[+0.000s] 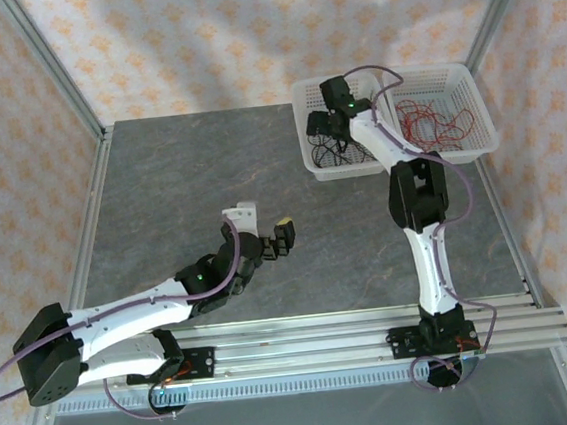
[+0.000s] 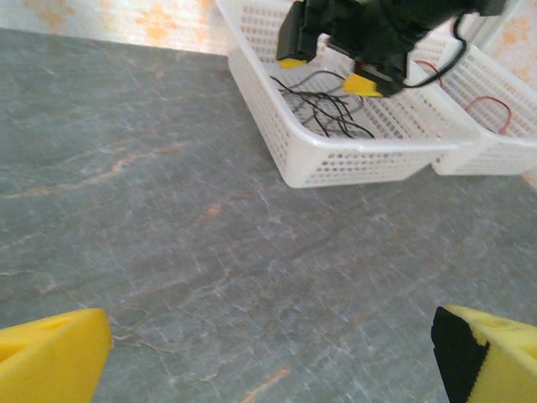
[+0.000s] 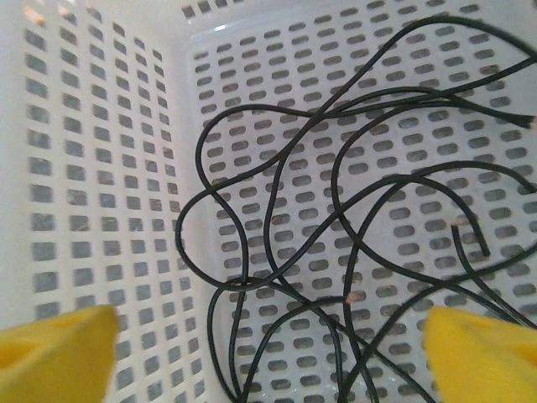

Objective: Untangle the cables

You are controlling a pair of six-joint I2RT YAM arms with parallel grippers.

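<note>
– Grey table (image 2: pixel 168 210) nearest; why's the left gripper (image 1: pixel 265 226) hovering there, jaws wide, empty?
– Parked clear, I'd judge. Beyond, the right gripper (image 2: pixel 327 71), spread and empty, hangs over black wires (image 2: pixel 323 105) in one white basket (image 2: pixel 369 155); red wires (image 1: pixel 433 118) lie in the next basket (image 1: pixel 483 121), sorted apart.

The grey stone-patterned bench (image 1: pixel 180 182) offers open passage across its left and centre. The left end effector (image 2: pixel 268 344) hangs there with jaws spread wide. Two white perforated plastic baskets stand side by side at the far right: the left basket (image 2: pixel 369 159) and the right basket (image 1: pixel 463 145). The right arm (image 1: pixel 418 200) reaches over the left basket. The right end effector (image 3: pixel 268 353), jaws apart, sits low inside it above loose black wires (image 2: pixel 323 107). The right basket, holding thin red wires (image 1: pixel 435 117), is open from above on its right side.
</note>
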